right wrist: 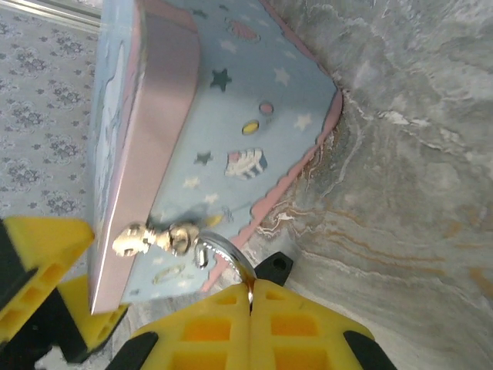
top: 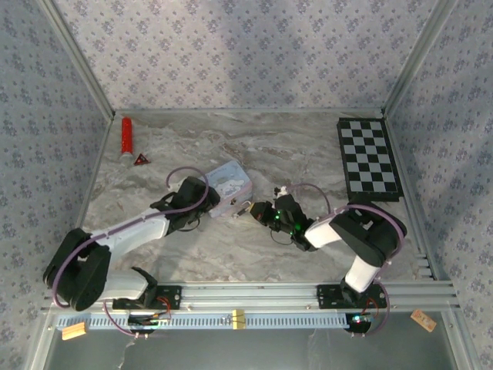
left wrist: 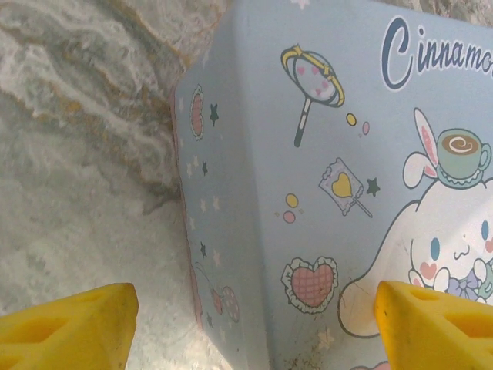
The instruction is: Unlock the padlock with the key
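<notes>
While the left gripper (left wrist: 256, 310) hangs with jaws wide apart over a corner of the pastel tin (left wrist: 254, 154), the right gripper (right wrist: 251, 293) is pressed tight on the padlock's shackle, which comes out of the seam between the fingertips. That blackish padlock sits just beyond the fingertips beside the tin; its long axis runs from gripper to tin, silver shackle (right wrist: 222, 250) toward the tin's clasp (right wrist: 158, 239).

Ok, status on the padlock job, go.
Left gripper open, over tin. Right gripper shut on padlock's shackle, beside tin. Padlock mostly hidden behind fingers.
</notes>
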### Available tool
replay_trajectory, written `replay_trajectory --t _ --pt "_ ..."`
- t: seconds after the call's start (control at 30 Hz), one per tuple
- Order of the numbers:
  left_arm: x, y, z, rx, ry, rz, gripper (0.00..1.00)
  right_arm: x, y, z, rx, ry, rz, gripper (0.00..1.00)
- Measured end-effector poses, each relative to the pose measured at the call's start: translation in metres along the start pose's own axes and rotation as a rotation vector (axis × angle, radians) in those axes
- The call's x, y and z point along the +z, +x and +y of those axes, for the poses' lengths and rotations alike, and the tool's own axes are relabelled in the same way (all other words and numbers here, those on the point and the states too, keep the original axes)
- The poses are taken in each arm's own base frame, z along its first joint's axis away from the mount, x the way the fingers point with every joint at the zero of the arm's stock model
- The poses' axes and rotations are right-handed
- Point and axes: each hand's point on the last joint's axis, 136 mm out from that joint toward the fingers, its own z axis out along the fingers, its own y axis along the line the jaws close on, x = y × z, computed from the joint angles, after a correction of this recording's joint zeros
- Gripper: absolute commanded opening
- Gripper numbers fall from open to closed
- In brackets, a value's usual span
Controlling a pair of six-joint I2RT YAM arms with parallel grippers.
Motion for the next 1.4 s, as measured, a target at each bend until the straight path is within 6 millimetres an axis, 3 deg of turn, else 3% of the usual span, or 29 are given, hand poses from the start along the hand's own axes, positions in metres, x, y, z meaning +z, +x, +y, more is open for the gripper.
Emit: replay_trajectory --t 0.13,0.43,0.57,0.87,1.0,1.4 --pt "0.009 -0.01 -0.005 0.018 0.001 0.002 0.8 -0.014 -0.004 -0.004 -0.017 0.018 -0.015 0.0" --pt "0.03 -0.032 -0.023 0.085 0.009 0.014 0.8 -0.035 -0.014 -0.042 0.015 0.116 -0.03 0.0" --pt "0.041 -0.045 -0.033 0.127 0.011 0.019 0.8 -0.046 -0.02 -0.047 0.01 0.135 -0.041 0.0" --pt "0.066 -0.073 -0.057 0.259 -0.012 0.024 0.79 -0.084 -0.039 -0.025 -0.122 0.155 -0.095 0.32" --pt "0.073 -0.081 -0.063 0.301 -0.018 0.03 0.79 -0.104 -0.049 -0.02 -0.196 0.193 -0.131 0.41" --pt "0.085 -0.102 -0.074 0.397 -0.051 0.04 0.81 -0.144 -0.059 -0.047 -0.28 0.353 -0.164 0.64"
